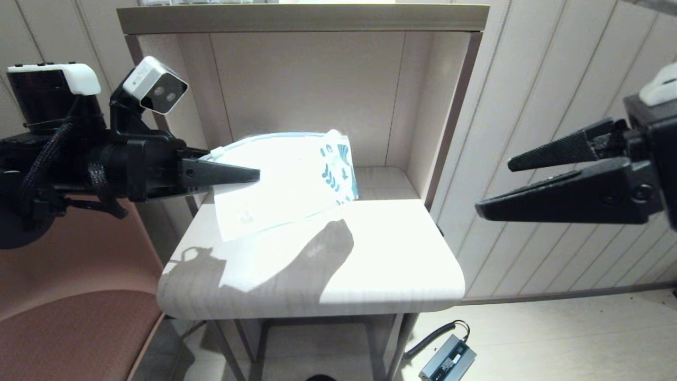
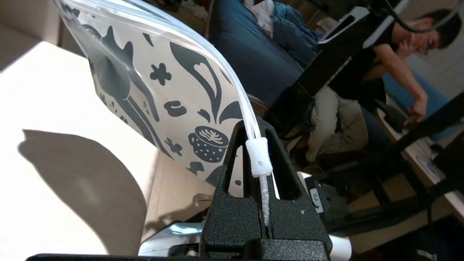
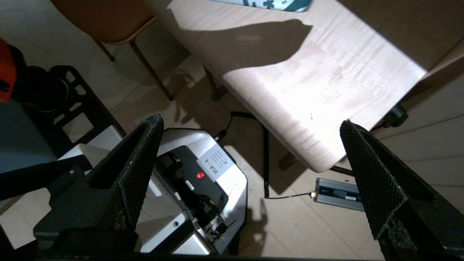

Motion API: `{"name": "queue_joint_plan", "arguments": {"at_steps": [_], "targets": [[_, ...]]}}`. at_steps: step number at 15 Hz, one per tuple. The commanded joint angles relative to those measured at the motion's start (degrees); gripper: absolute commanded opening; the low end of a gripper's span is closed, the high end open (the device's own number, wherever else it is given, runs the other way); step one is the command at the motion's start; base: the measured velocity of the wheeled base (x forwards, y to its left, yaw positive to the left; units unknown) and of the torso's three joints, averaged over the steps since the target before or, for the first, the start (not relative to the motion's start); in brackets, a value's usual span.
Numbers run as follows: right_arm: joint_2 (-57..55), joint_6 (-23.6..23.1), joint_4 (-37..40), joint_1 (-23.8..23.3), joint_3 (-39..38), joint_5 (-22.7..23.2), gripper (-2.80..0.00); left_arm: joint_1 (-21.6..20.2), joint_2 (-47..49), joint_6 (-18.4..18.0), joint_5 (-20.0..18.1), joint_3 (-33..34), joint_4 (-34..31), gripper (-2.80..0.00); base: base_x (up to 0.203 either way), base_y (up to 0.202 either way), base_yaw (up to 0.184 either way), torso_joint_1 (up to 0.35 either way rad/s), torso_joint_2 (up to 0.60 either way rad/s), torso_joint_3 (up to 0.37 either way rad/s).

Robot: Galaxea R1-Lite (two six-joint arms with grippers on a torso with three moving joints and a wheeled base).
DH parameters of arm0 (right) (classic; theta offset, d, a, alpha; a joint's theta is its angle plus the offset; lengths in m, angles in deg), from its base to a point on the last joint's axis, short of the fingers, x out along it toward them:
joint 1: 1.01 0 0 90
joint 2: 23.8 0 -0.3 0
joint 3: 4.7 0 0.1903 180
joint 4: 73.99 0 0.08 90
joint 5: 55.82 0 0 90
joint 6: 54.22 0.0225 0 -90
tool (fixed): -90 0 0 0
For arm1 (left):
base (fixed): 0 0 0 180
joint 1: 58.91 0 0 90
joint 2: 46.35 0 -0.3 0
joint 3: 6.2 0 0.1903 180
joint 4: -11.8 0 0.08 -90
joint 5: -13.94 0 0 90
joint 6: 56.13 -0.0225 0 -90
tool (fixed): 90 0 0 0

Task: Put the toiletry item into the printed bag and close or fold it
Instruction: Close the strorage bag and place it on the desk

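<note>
The printed bag (image 1: 285, 180) hangs above the small table (image 1: 370, 264), white with dark blue leaf print at its far end. My left gripper (image 1: 254, 174) is shut on the bag's zip edge at the left end. In the left wrist view the white zip slider (image 2: 258, 156) sits between the fingers (image 2: 232, 170), with the bag (image 2: 163, 90) stretching away from them. My right gripper (image 1: 492, 182) is open off the table's right side, holding nothing; in its wrist view it (image 3: 250, 127) hangs over the floor. The comb is out of view.
The table stands in a wooden alcove with a back wall (image 1: 307, 90) and a shelf above (image 1: 301, 18). A brown chair (image 1: 74, 280) is at the left. A grey power box (image 1: 447, 360) with a cable lies on the floor. My base (image 3: 188, 188) is below.
</note>
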Motion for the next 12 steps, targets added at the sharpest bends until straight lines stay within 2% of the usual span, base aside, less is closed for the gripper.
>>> {"name": "queue_joint_plan", "arguments": {"at_steps": [1, 3, 5, 6, 10, 12], "targets": [[-0.4, 0.2, -0.6, 0.1, -2.4, 1.6, 0.0, 1.0, -0.7, 0.1, -1.4, 0.2, 1.4, -2.8, 0.0, 0.0, 0.0, 0.0, 0.0, 0.0], [-0.5, 0.4, -4.6, 0.1, -5.9, 1.8, 0.0, 2.2, -0.9, 0.1, -2.8, -0.1, 2.5, -2.8, 0.0, 0.0, 0.0, 0.0, 0.0, 0.0], [-1.0, 3.5, -7.9, -0.1, -6.9, 1.7, 0.0, 4.1, -0.8, 0.1, -2.9, -0.7, 3.1, -2.8, 0.0, 0.0, 0.0, 0.0, 0.0, 0.0], [-1.2, 4.1, -8.1, -0.3, -7.1, 1.6, -2.8, 4.6, -0.9, 0.1, -2.9, -1.4, 3.2, -2.8, 0.0, 0.0, 0.0, 0.0, 0.0, 0.0], [-2.2, 4.6, -8.5, -0.5, -6.7, 1.6, -2.8, 5.3, -0.7, 0.4, -2.6, -5.4, 1.4, -2.8, 0.0, 0.0, 0.0, 0.0, 0.0, 0.0], [-2.6, 4.5, -9.5, -0.4, -7.1, 1.6, -2.8, 5.3, -1.2, 0.5, -0.1, -7.5, -4.4, -2.8, 0.0, 0.0, 0.0, 0.0, 0.0, 0.0]]}}
